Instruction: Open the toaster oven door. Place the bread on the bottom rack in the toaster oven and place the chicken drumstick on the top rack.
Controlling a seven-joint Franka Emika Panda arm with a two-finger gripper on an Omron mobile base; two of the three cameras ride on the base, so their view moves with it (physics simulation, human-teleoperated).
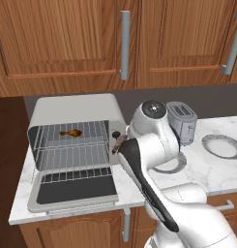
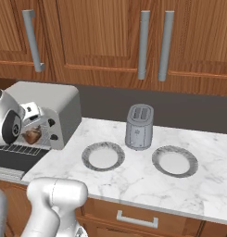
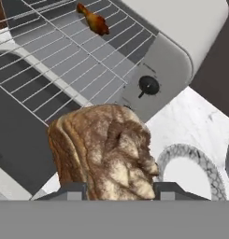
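You have the bread [image 3: 104, 151] clenched between the gripper [image 3: 117, 190] fingertips, which press against its two sides in the hand view; the brown, crusty piece stands upright between them. From the right base view you can see the same bread [image 2: 33, 135] held in the air just in front of the toaster oven [image 2: 54, 109], near the oven's knob side and above the lowered door. In the left base view the gripper [image 1: 119, 143] sits just to the right of the open oven mouth, close to the black knobs [image 1: 116, 135]. The toaster oven door [image 1: 74, 189] is fully down, lying flat toward you with its dark glass facing up. Inside, the chicken drumstick [image 1: 71, 132] already lies on the top rack [image 1: 66, 133], toward the back (in the hand view it shows as a small orange-brown shape [image 3: 94, 19] on the wire grid). The bottom rack [image 1: 71, 157] carries nothing yet. To the right on the marble counter [image 2: 133, 178] you have two plates [image 2: 103, 156] side by side, with the small grey toaster [image 2: 139, 126] standing behind and between them, against the dark backsplash.
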